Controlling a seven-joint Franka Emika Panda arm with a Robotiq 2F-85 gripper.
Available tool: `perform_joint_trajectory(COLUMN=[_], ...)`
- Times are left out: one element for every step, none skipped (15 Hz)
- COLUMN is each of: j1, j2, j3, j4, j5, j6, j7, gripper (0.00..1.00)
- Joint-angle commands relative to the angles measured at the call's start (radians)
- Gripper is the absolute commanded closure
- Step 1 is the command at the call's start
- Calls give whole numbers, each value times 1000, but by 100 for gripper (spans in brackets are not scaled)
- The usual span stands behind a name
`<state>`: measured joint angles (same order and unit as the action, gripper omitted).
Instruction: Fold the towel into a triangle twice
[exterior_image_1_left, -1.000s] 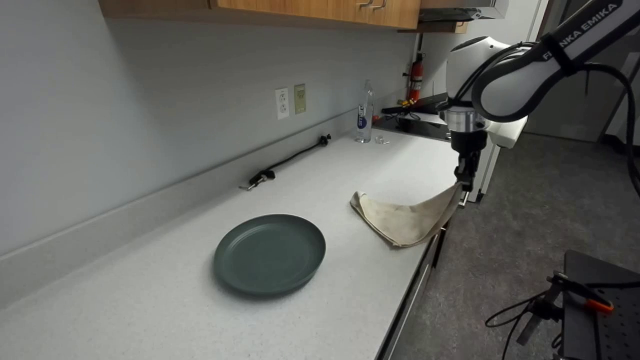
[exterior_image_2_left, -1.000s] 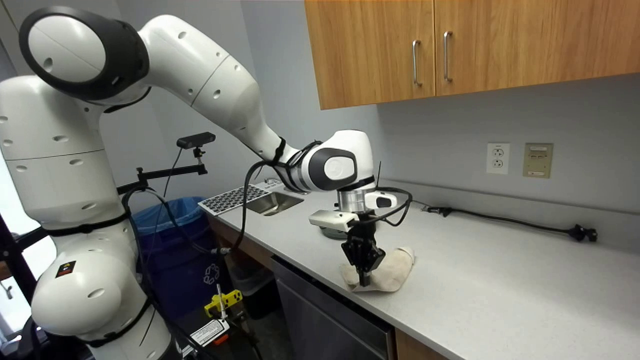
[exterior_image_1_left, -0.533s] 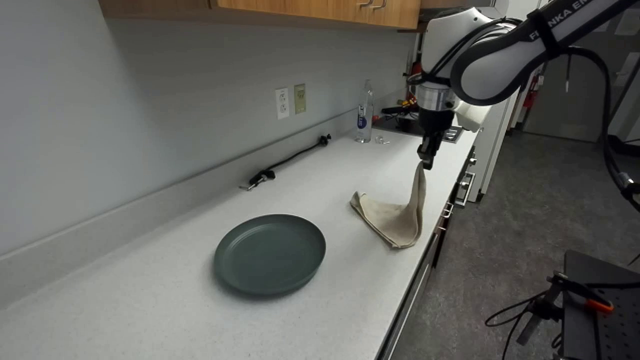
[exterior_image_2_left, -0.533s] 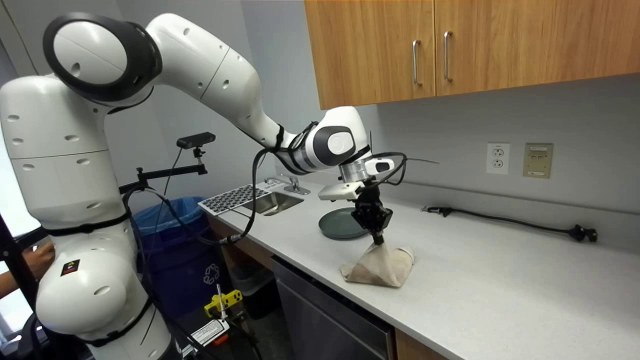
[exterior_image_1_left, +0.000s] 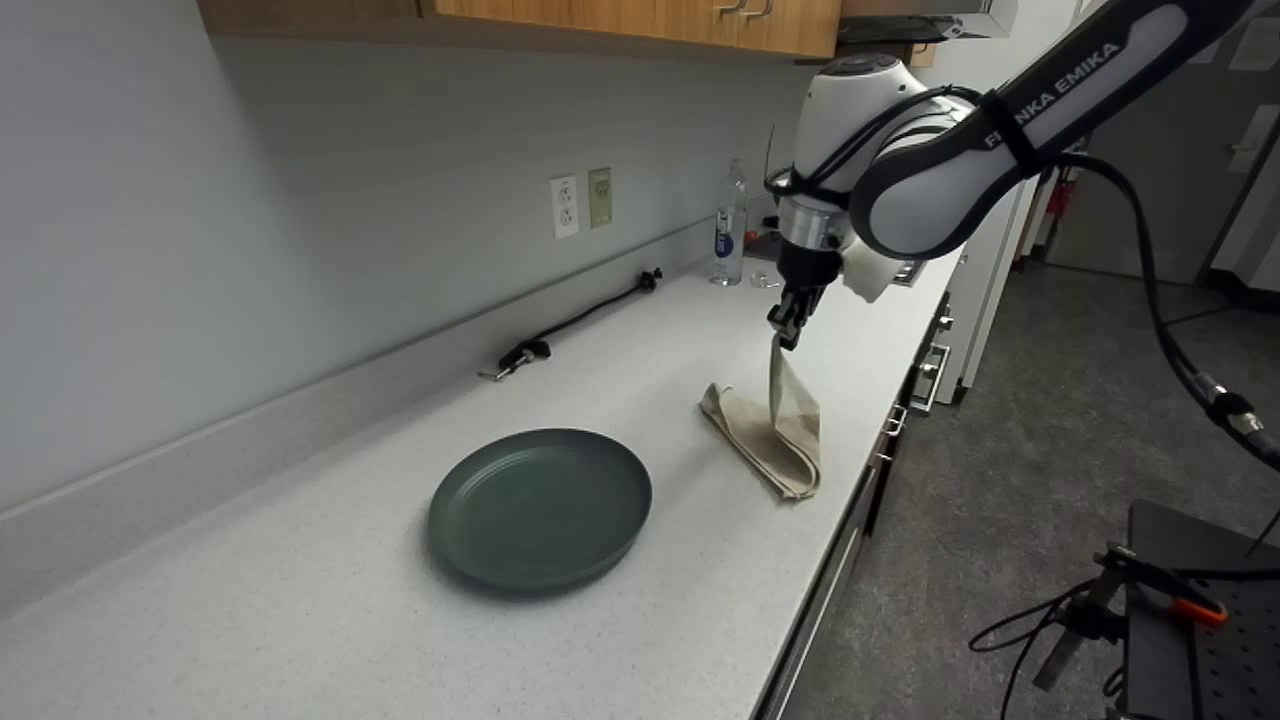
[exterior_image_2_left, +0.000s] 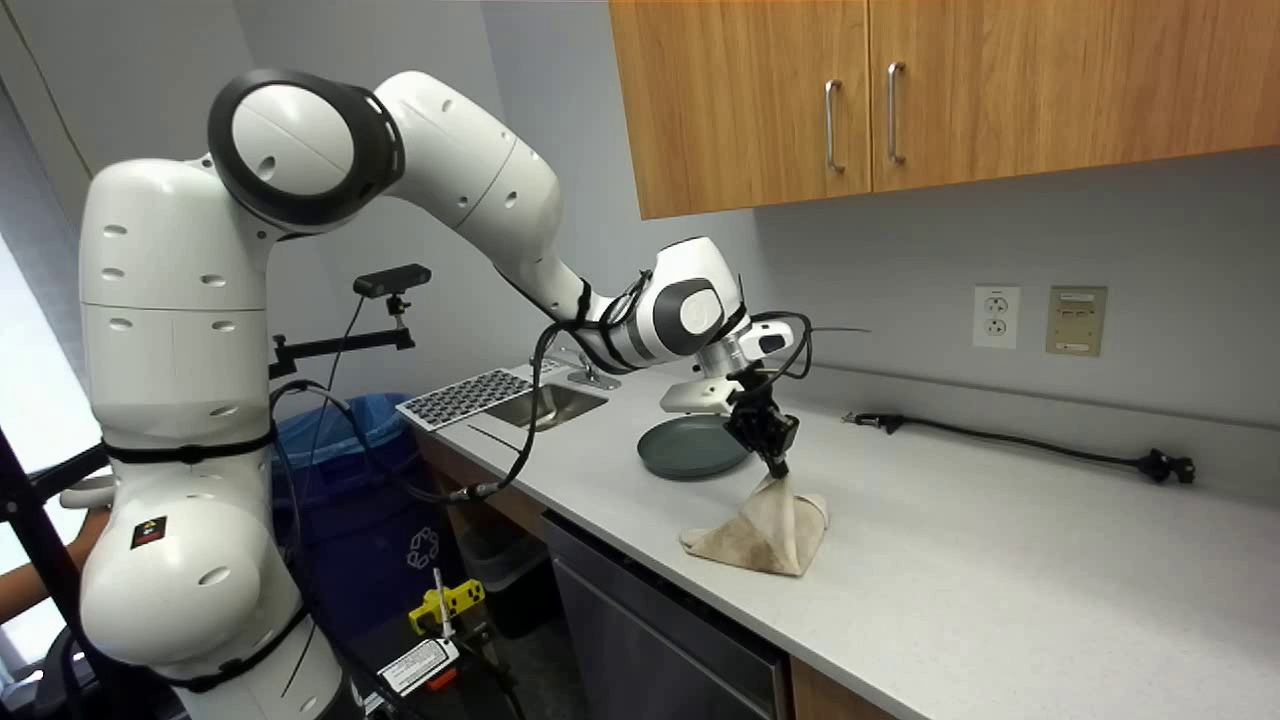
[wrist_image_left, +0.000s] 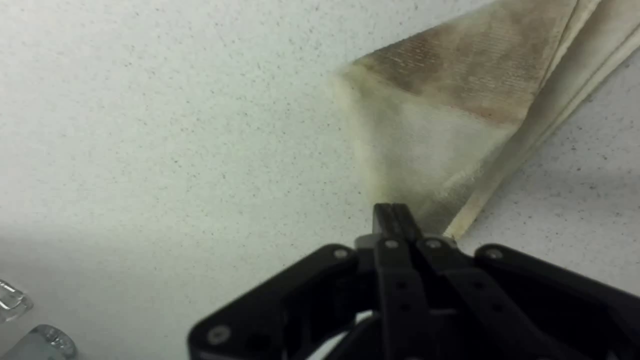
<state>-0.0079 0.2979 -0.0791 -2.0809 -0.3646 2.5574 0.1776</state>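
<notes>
A beige towel with brown stains lies on the white counter (exterior_image_1_left: 640, 640) in both exterior views (exterior_image_1_left: 795, 435) (exterior_image_2_left: 765, 530). It is partly folded, and one corner is raised off the counter. My gripper (exterior_image_1_left: 784, 340) is shut on that corner, above the rest of the towel; it also shows in an exterior view (exterior_image_2_left: 777, 470). In the wrist view the closed fingertips (wrist_image_left: 397, 215) pinch the cloth, and the towel (wrist_image_left: 460, 75) slopes away from them toward the upper right. The pinched corner itself is hidden behind the fingers.
A dark green plate (exterior_image_1_left: 540, 510) stands beside the towel; it also shows behind the gripper (exterior_image_2_left: 690, 447). A clear bottle (exterior_image_1_left: 730, 235) stands near the wall. A black cable with clamps (exterior_image_1_left: 590, 318) lies along the wall. The counter's front edge (exterior_image_1_left: 828, 585) is close to the towel.
My gripper has lifted the towel corner from near the counter's front edge and carried it inward toward the wall, over the rest of the towel. The towel's far end has stayed put.
</notes>
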Motion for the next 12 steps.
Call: perform_joint_trajectory(j1=[35, 45, 54, 60, 69, 76, 83, 88, 94, 99, 99, 100], j2=[91, 107, 122, 133, 146, 157, 169, 180, 193, 204, 213, 221], j3=[-10, -11, -12, -11, -13, -15, -17, -21, -27, -36, -40, -46], j4=[76, 89, 102, 113, 127, 140, 153, 167, 181, 194, 205, 213], j5=[11, 11, 11, 16, 16, 17, 17, 15, 11, 8, 13, 15], j6=[36, 48, 55, 62, 68, 73, 73, 72, 71, 67, 62, 59], j7=[27, 32, 35, 34, 36, 37, 39, 42, 47, 56, 57, 63], gripper=[100, 100, 100, 100, 100, 100, 100, 100, 100, 100, 100, 100])
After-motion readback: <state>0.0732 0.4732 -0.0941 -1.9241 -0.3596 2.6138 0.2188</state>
